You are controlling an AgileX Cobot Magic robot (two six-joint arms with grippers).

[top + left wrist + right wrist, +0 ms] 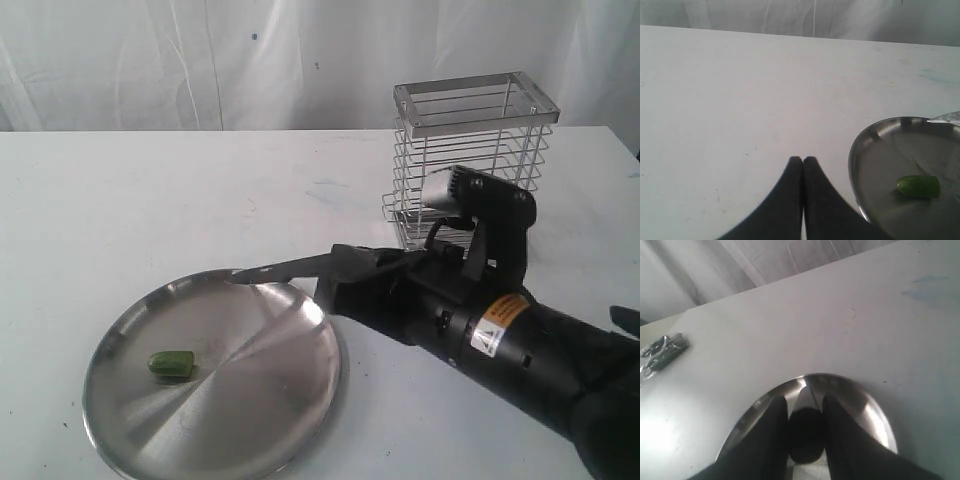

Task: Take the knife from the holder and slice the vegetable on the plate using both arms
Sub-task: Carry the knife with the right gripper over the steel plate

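Note:
The green vegetable (171, 363) lies on the left part of the steel plate (250, 410). My right gripper (350, 268) is shut on the knife (285, 268); its dark blade points left over the plate's far rim, well short of the vegetable. In the right wrist view the black knife handle (805, 437) sits clamped between the fingers (772, 425), above the plate (867, 407). My left gripper (803, 160) is shut and empty over bare table, beside the plate (875, 165); the vegetable (918, 186) and the knife tip (945, 118) show there. The left gripper is out of the exterior view.
The wire holder (470, 160) stands behind the right arm at the back right, with no knife visible in it. A white curtain closes off the far table edge. A small dark object (665, 352) lies near the table's edge in the right wrist view.

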